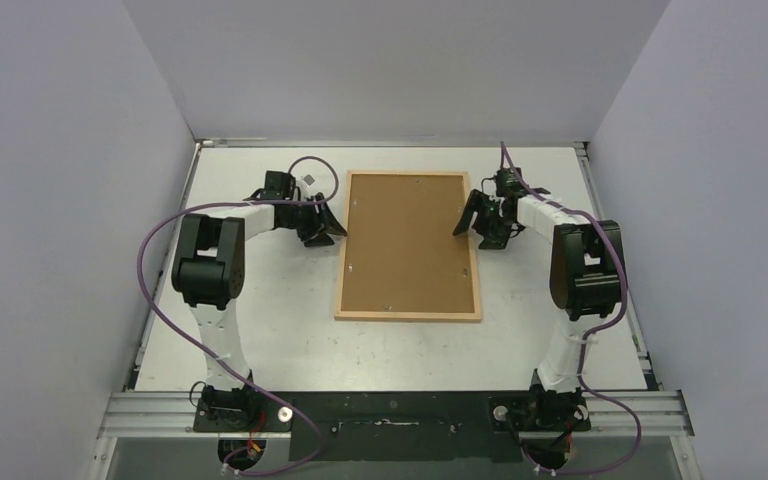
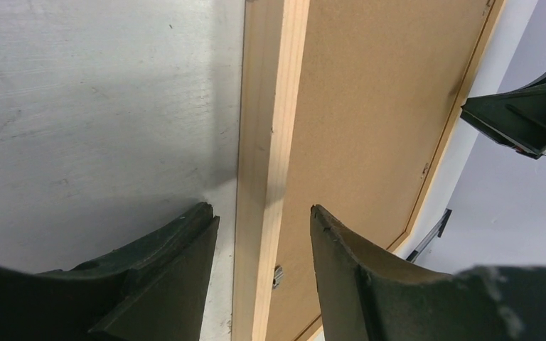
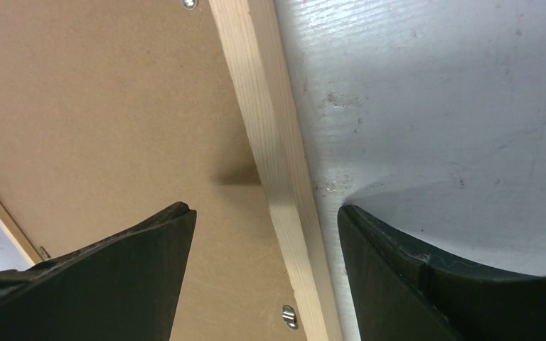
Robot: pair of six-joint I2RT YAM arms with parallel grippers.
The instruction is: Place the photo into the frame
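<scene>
Evidently the frame (image 1: 409,316) runs near-to-far on the tabletop (image 1: 260,335), left fingers (image 2: 163,277) and right fingers (image 3: 128,270) each open astride one long side.

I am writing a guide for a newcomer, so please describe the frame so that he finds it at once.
On the white table, between the left arm and the right arm, lies one flat rectangle. That is the frame: a narrow pale-wood border around a brown backing board, the only wooden thing there.

The top camera looks down from behind me on the whole counter (image 1: 260,340), while my wrist cameras closely face opposite sides of the frame (image 1: 409,315).
</scene>
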